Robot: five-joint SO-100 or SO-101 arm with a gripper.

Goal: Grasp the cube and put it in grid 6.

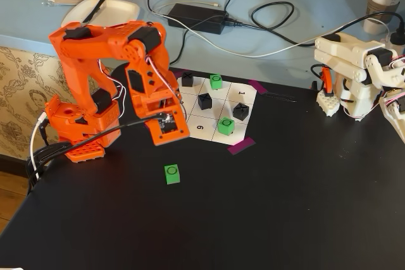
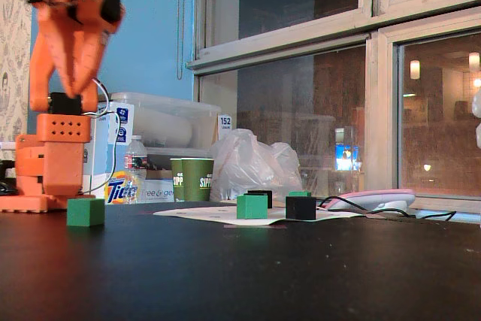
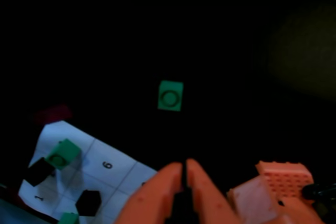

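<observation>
**Green cube waits on bare table as orange arm hovers above**

Cube first: the small bright green cube with a black ring on its top face (image 1: 172,173) sits alone on the black tabletop (image 1: 285,207), well clear of the white paper grid with black lines (image 1: 247,96). The orange two-finger gripper (image 3: 184,167) hangs above the table with its fingertips pressed together and nothing between them; in the wrist view the cube (image 3: 170,95) lies ahead of the tips, apart from them, so the camera appears aimed to line up a descent. The jaws would have to part before any grasp. The white cell printed "6" (image 1: 200,127) stands empty at the grid's near edge, in the middle. Other green cubes (image 1: 225,125) and black cubes (image 1: 204,100) occupy neighbouring cells. A second, cream-coloured arm (image 1: 354,74) stands idle at the table's far right in a fixed view.
</observation>
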